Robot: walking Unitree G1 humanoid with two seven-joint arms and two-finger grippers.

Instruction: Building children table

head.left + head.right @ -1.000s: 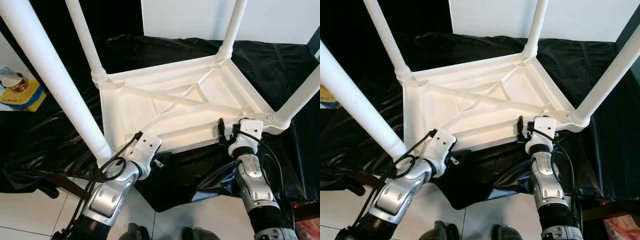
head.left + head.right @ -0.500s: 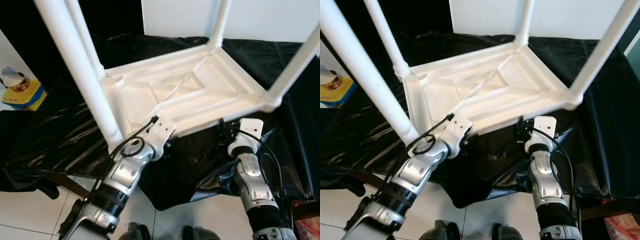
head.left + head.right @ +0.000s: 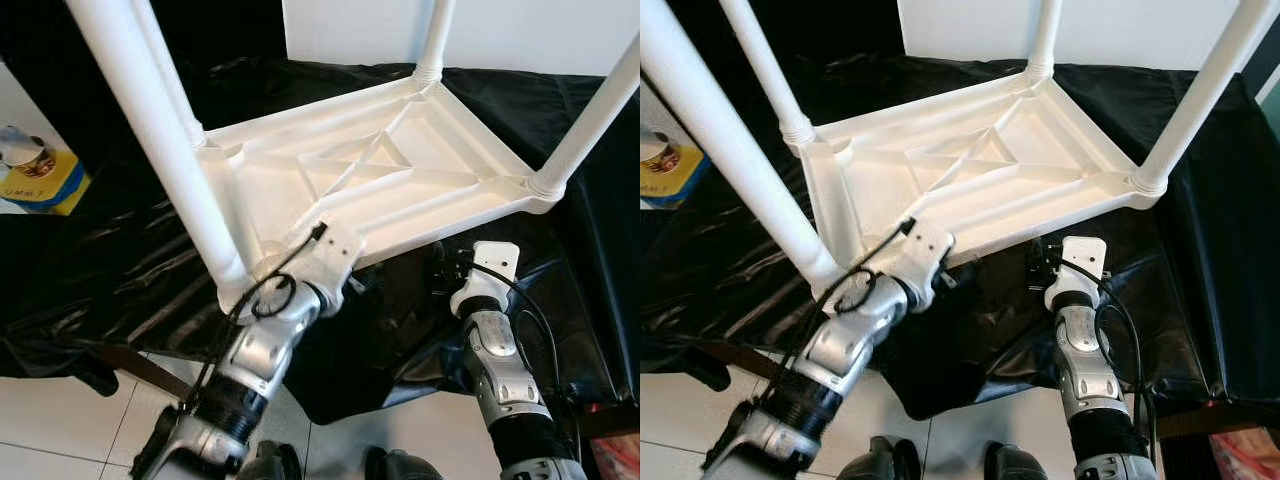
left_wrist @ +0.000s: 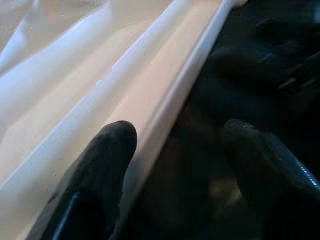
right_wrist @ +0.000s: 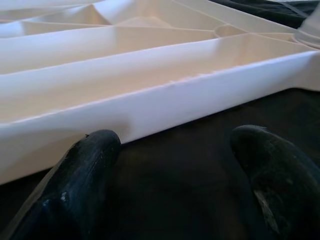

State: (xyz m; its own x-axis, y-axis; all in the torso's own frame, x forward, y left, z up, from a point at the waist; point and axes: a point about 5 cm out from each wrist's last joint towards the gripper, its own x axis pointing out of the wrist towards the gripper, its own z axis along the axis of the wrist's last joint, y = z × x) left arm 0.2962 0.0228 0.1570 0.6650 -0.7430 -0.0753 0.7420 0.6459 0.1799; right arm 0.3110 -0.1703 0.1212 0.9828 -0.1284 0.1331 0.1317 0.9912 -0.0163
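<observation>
Your table [image 3: 380, 175] lies upside down, legs up, for assembly; left gripper [image 4: 175, 165] at its 7 o'clock rim straddles the edge with jaws apart, right gripper [image 5: 170, 165] at 5 o'clock spread wide, gripping nothing.

The head views are evenly and brightly lit, with soft glare seen on the black sheet [image 3: 130, 270] at left and centre. The wrist views are dimmer, and the near black fingertips [image 4: 107, 150] are rendered blurred and out of focus.
</observation>
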